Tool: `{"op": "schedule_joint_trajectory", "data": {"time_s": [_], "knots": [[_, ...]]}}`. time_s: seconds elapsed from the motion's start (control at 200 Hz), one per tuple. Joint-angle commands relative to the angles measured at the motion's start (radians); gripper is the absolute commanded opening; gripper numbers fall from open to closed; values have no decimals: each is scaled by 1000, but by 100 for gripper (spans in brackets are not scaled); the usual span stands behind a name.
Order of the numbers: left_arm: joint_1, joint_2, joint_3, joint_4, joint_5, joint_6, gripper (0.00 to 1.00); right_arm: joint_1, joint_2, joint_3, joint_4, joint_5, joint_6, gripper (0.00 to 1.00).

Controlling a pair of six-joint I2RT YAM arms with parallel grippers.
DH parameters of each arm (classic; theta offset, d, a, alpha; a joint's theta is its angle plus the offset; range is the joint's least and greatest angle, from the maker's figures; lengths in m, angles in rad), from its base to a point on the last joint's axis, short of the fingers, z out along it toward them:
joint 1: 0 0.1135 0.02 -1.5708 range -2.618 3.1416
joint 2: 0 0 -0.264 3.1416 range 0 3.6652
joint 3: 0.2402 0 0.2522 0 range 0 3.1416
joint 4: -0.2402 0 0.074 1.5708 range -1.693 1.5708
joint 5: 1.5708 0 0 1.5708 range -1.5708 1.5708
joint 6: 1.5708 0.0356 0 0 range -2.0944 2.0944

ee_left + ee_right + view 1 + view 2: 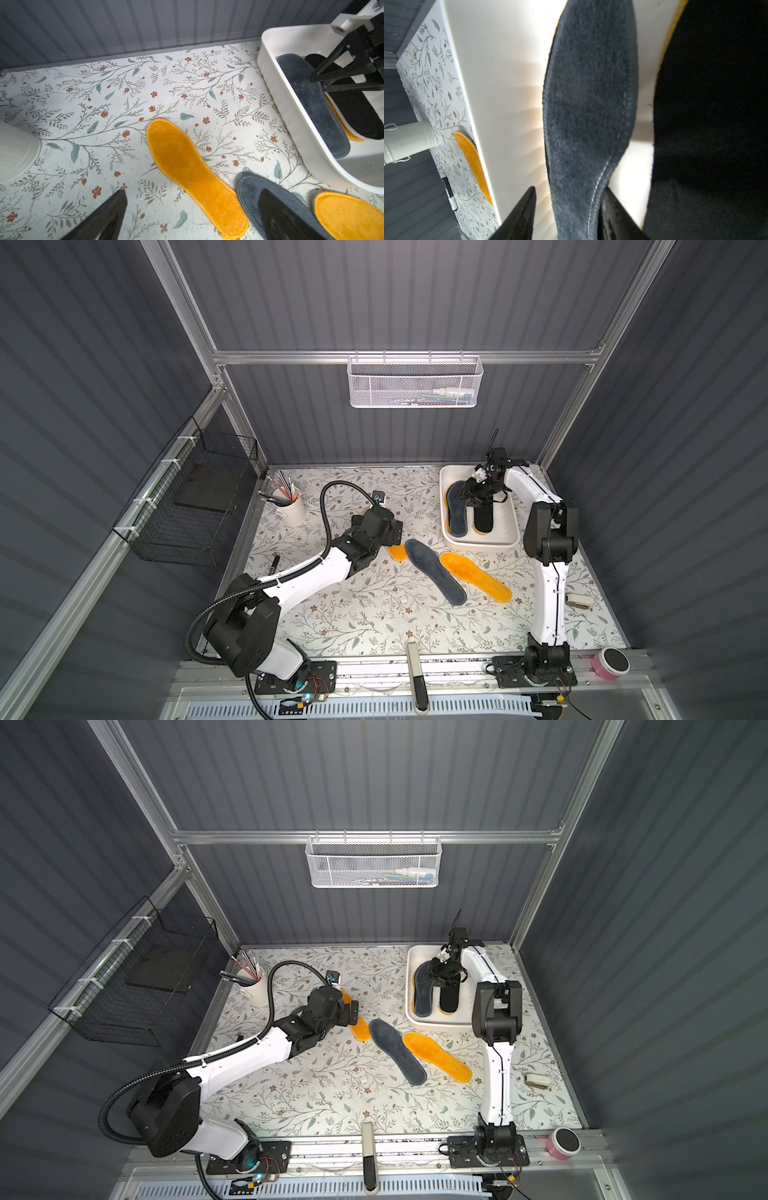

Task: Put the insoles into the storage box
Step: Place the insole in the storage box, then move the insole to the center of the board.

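Our right tool point(476, 502) dips into the storage box point(482, 546), parted astride a grey insole point(457, 516); our left tool point(393, 533) hovers wide open over an orange insole.

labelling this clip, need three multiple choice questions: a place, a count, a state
1. The insoles on the table, outside the box, number: A two B three C five
2. The right gripper is over: A the box B the table's middle C the table's front edge
3. The left gripper is: A open, empty B shut on an orange insole C shut on a grey insole

1 B: two orange and one grey lie there.
2 A: it hangs above the insoles inside.
3 A: its jaws stand wide, gripping nothing.
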Motion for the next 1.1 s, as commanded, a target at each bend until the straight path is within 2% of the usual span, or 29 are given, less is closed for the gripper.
{"op": "schedule_joint_trajectory", "data": {"time_s": [0.0,0.38,0.585,0.901,1.096], "knots": [[6,-26,-6,-9,-11,10,100,1,7,22,-41,16,-12,52],[6,-30,-8,-10,-5,4,100,3,-61,25,-63,12,-31,53],[7,-32,-6,-17,-7,-4,100,3,-179,-24,-73,2,-58,54],[43,-13,0,-21,63,-67,100,64,-472,-296,-2,-75,-151,55],[109,32,25,-47,219,-130,100,173,-625,-501,44,-56,-180,55]]}}
